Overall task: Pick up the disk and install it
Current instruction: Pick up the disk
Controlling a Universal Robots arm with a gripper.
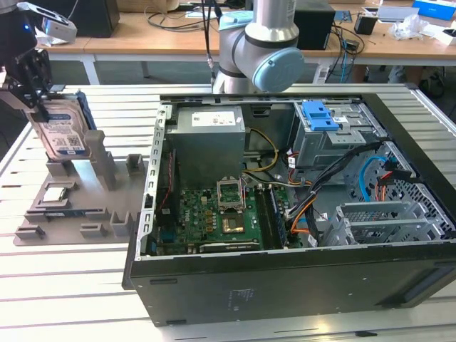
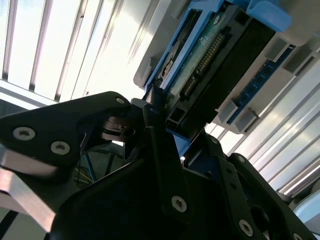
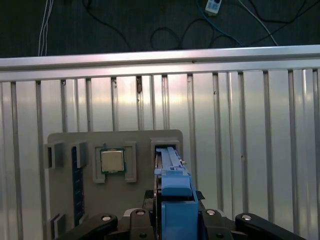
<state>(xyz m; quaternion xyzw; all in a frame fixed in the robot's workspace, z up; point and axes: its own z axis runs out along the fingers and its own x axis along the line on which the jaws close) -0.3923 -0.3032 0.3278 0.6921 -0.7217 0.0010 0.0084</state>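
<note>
The disk (image 1: 63, 130) stands upright on edge over the grey parts holder (image 1: 85, 214) at the exterior view's left. It is silver, with a white-and-blue label and blue rails. My gripper (image 1: 35, 89) comes down on its upper corner and is shut on it. In the second wrist view a black finger (image 2: 156, 131) presses against the disk's (image 2: 210, 60) blue-railed edge. The first wrist view looks down the disk's blue rail (image 3: 172, 175), which runs between the fingers toward a slot in the holder (image 3: 65, 140). I cannot tell whether the disk still rests in the slot.
An open computer case (image 1: 285, 285) lies at the exterior view's right, with a motherboard (image 1: 214, 214), cables and a grey drive bay topped by a blue caddy (image 1: 319, 115). The arm's base (image 1: 260, 50) stands behind it. A processor chip (image 3: 113, 160) sits in the holder.
</note>
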